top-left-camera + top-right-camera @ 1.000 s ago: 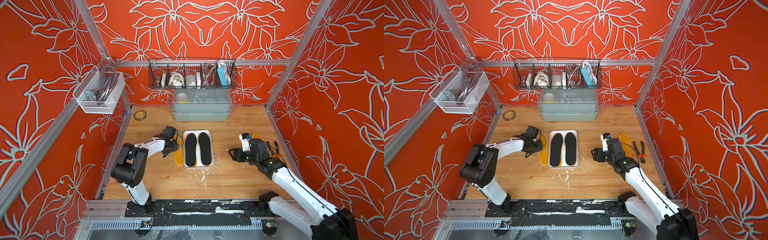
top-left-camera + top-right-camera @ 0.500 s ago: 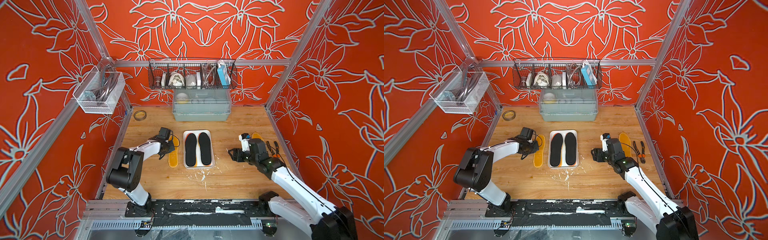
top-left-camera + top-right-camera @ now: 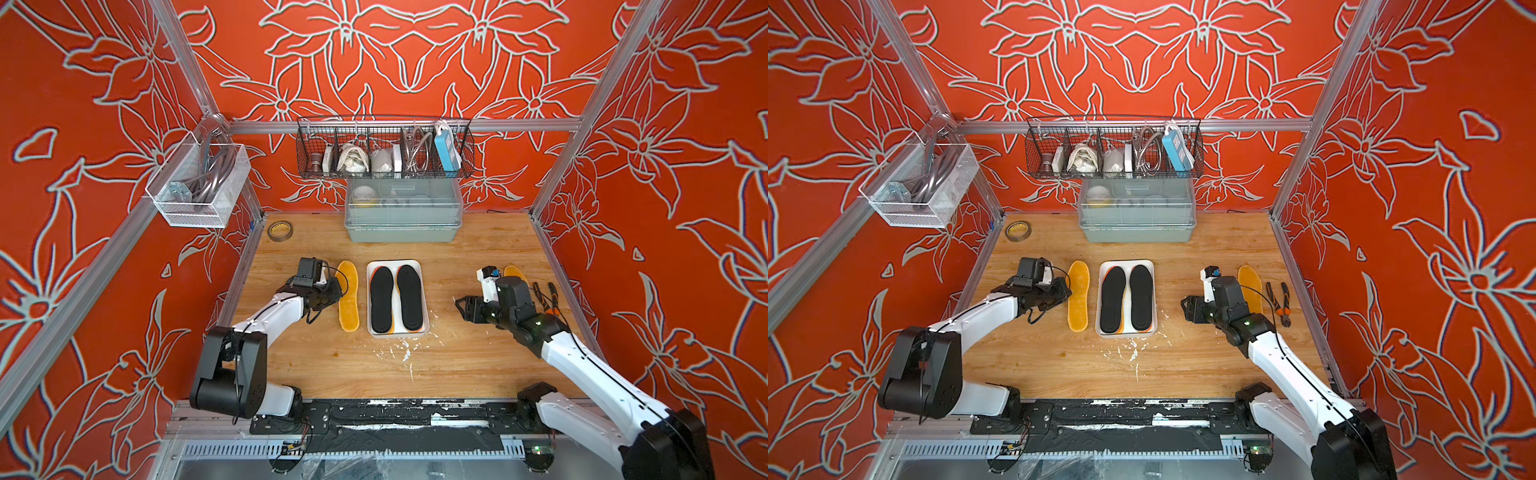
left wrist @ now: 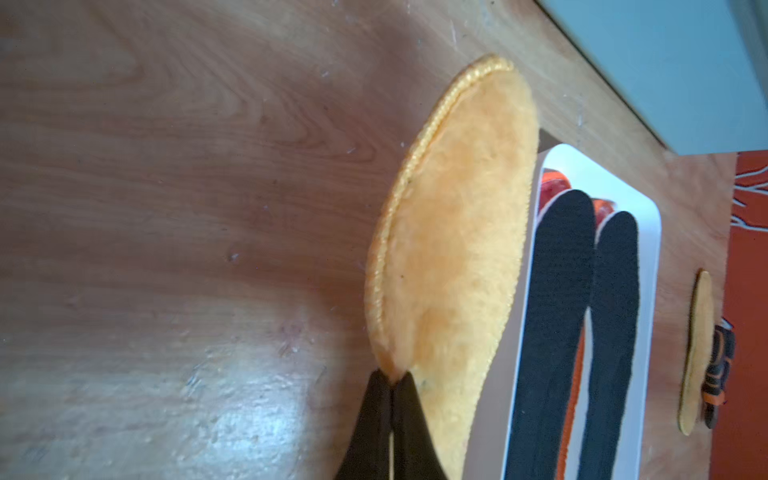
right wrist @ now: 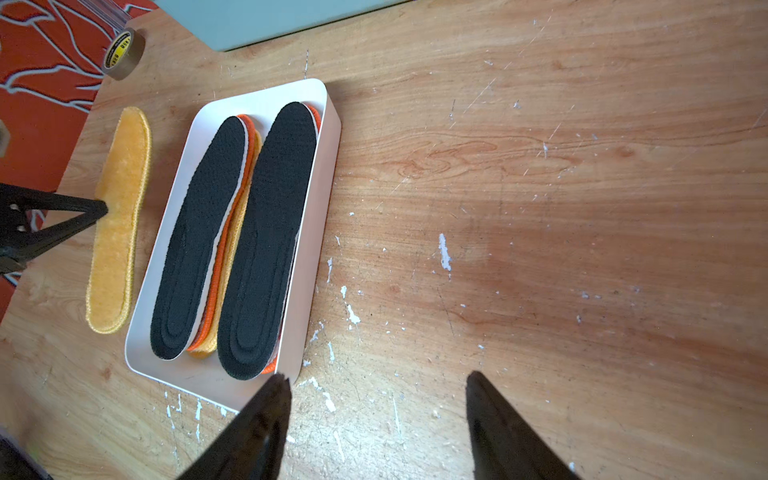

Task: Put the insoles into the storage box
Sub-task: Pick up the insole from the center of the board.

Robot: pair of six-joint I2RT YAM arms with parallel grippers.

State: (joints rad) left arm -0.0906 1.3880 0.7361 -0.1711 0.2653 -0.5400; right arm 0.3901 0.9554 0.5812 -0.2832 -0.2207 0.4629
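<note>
Your left gripper (image 4: 392,379) is clamped shut on the long outer edge of a fuzzy amber-yellow foot-shaped insole (image 3: 348,297); the bite is thin, right at the stitched rim. That insole hangs a little above the wooden table (image 3: 457,365), just beside the left wall of the shallow white rectangular plastic storage box (image 3: 397,333).

Inside the box two black textured insoles (image 3: 381,299) lie side by side on top; orange-edged and yellow ones (image 5: 224,249) show beneath them, so the stack already sits close to the rim. Your right gripper (image 5: 378,376) hangs with its fingers spread and empty over bare table on the box's right side. A second amber-yellow insole (image 3: 1250,286) waits on the table behind it, close beside the orange-handled pliers (image 3: 1281,303).

Watch these from here:
- the insole looks soft, so held by one edge it will probably droop; the sagging side could catch the box wall and push the light box sideways;
- a shallow pinch may slip off the fuzzy rim during the lift;
- a low carry could drag the black insoles askew or over the far rim;
- when you go for the last insole, a careless grab could take the pliers too.
</note>
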